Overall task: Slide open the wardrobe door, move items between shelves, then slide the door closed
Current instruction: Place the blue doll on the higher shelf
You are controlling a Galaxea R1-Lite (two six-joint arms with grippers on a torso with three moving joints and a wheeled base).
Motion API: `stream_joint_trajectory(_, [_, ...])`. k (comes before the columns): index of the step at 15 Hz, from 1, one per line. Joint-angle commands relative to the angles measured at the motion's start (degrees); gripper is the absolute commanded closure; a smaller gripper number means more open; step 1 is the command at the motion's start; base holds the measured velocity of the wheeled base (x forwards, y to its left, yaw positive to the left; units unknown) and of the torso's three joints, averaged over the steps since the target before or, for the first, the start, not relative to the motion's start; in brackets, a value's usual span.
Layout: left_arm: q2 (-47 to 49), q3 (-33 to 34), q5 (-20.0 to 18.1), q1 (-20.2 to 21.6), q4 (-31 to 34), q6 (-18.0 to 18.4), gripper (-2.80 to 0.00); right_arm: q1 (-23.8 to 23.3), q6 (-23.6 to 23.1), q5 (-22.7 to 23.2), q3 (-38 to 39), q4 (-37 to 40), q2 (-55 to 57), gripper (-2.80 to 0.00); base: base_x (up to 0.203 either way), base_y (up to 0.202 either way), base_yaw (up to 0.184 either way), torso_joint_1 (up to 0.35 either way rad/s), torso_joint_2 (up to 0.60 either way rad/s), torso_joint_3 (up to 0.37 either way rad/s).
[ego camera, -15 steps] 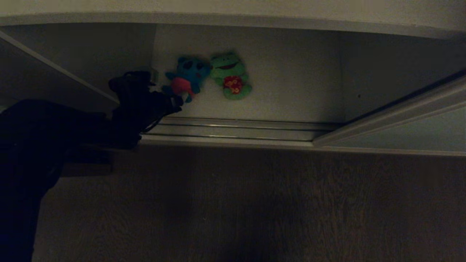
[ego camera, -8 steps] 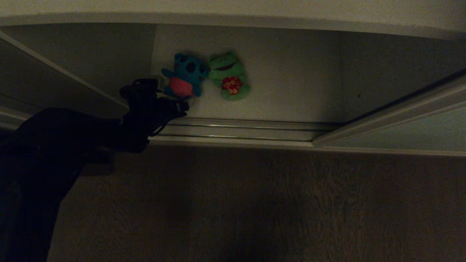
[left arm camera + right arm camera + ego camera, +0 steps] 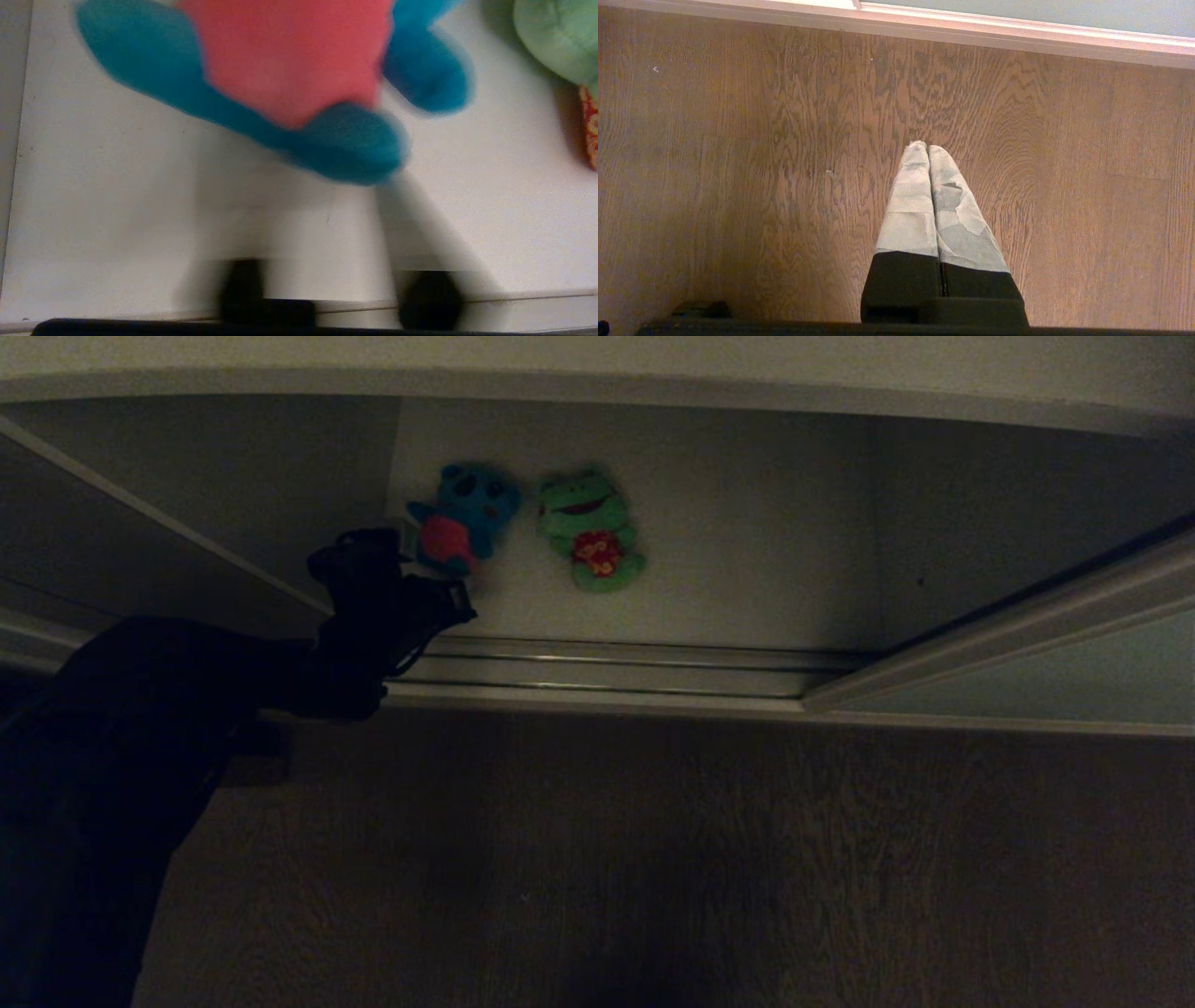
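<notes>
A blue plush toy (image 3: 464, 513) with a pink-red belly lies tilted on the white shelf (image 3: 756, 569), a small gap left of the green frog toy (image 3: 590, 527). My left gripper (image 3: 453, 583) reaches in from the left, right at the blue toy's feet. In the left wrist view the blue toy (image 3: 289, 70) fills the far side and its foot hangs just beyond my left gripper (image 3: 327, 219), whose jaws are smeared and stand apart. The frog (image 3: 556, 42) shows at the edge. The sliding wardrobe door (image 3: 1102, 677) stands slid to the right. My right gripper (image 3: 928, 147) is shut over the floor.
Metal door rails (image 3: 607, 667) run along the front of the shelf. A dark slanted panel (image 3: 112, 541) closes in the left side beside my arm. Wooden floor (image 3: 653, 868) lies in front of the wardrobe.
The blue toy has shifted left and away from the frog and now lies tilted. My left arm has pushed a little deeper onto the shelf. The frog has stayed put.
</notes>
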Motion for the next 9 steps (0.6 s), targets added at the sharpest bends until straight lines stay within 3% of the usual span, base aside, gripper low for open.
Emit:
stream_joint_trajectory(1, [-0.63,0.43,0.02,-0.05,-0.30,-0.38,0.00,0.02,0.01,-0.02,0.00,-0.02,-0.20,0.00,0.000,0.000,0.000,0.000,0.00,0.000])
stream_joint_trajectory(9, [-8.29,6.26,0.53,-0.93,-0.79,-2.17,0.00,0.02,0.01,-0.02,0.00,-0.02,-0.13,0.00,0.000,0.000,0.000,0.000,0.00,0.000])
